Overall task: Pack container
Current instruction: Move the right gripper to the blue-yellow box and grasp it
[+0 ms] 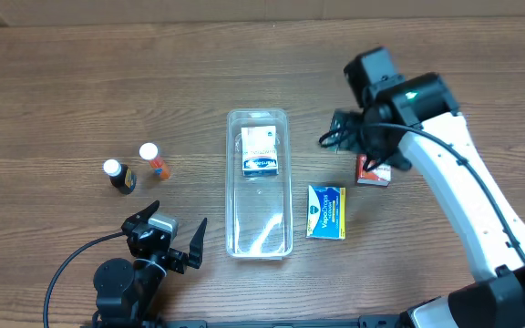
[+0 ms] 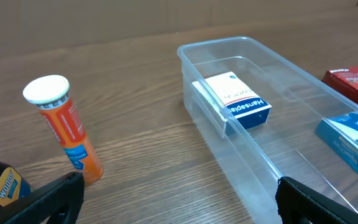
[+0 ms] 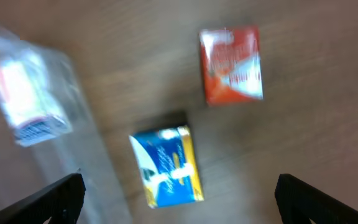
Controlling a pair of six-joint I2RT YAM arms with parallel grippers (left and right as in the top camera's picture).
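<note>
The clear plastic container (image 1: 259, 187) lies lengthwise at the table's middle, with a white and blue box (image 1: 261, 152) in its far end. It also shows in the left wrist view (image 2: 253, 155) and blurred in the right wrist view (image 3: 48, 124). A blue and yellow box (image 1: 325, 210) and a red box (image 1: 372, 170) lie to its right. My right gripper (image 1: 340, 137) is open and empty above the table, over these boxes (image 3: 166, 168) (image 3: 230, 63). My left gripper (image 1: 173, 239) is open and empty, low near the container's near left corner.
An orange tube with a white cap (image 1: 153, 159) and a dark bottle with a white cap (image 1: 119, 176) stand left of the container. The orange tube (image 2: 64, 127) is close in front of my left gripper's left finger.
</note>
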